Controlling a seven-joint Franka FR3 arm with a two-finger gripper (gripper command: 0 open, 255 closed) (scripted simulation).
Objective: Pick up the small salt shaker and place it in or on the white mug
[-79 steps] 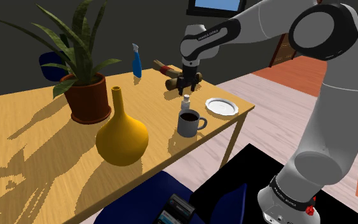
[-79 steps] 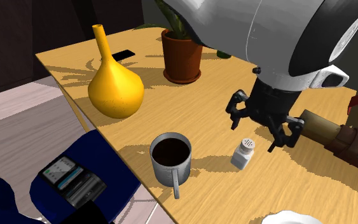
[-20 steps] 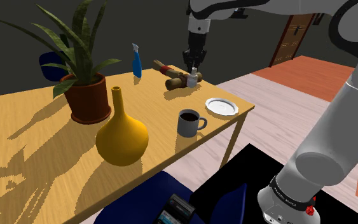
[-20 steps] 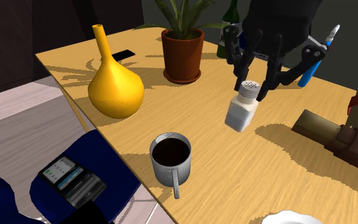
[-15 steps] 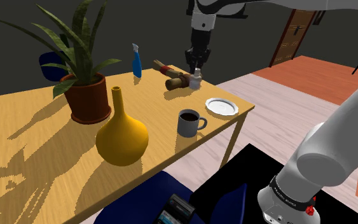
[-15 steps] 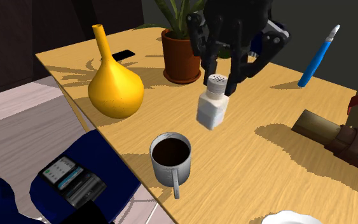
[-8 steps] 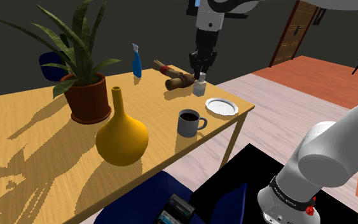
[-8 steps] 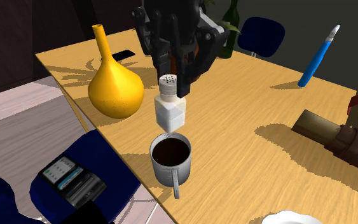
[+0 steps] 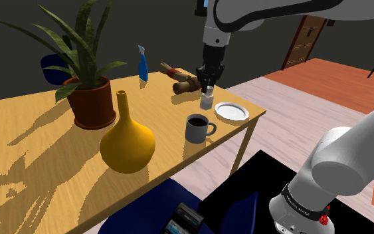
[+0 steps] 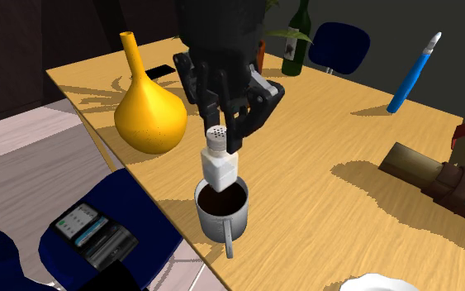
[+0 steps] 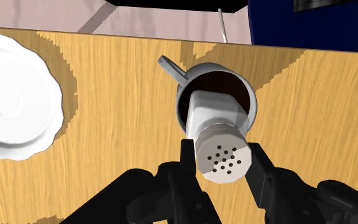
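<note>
Wooden table: claw clasps salt shaker above mug.

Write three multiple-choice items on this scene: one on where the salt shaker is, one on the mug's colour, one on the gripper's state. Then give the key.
1. Where is the salt shaker?
A. Inside a drawer
B. Held in the air over the mug's opening
C. On a shelf

2. What colour is the mug's wall?
A. Grey
B. Red
C. Green

3. What is the gripper doing?
A. Open and empty
B. Shut on nothing
C. Shut on the salt shaker

Key:
1 B: in the wrist view the shaker lines up with the mug's dark opening, and in the shoulder view it hangs above the mug.
2 A: the mug is drawn grey in both exterior views.
3 C: both black fingers clasp the shaker's cap.
</note>
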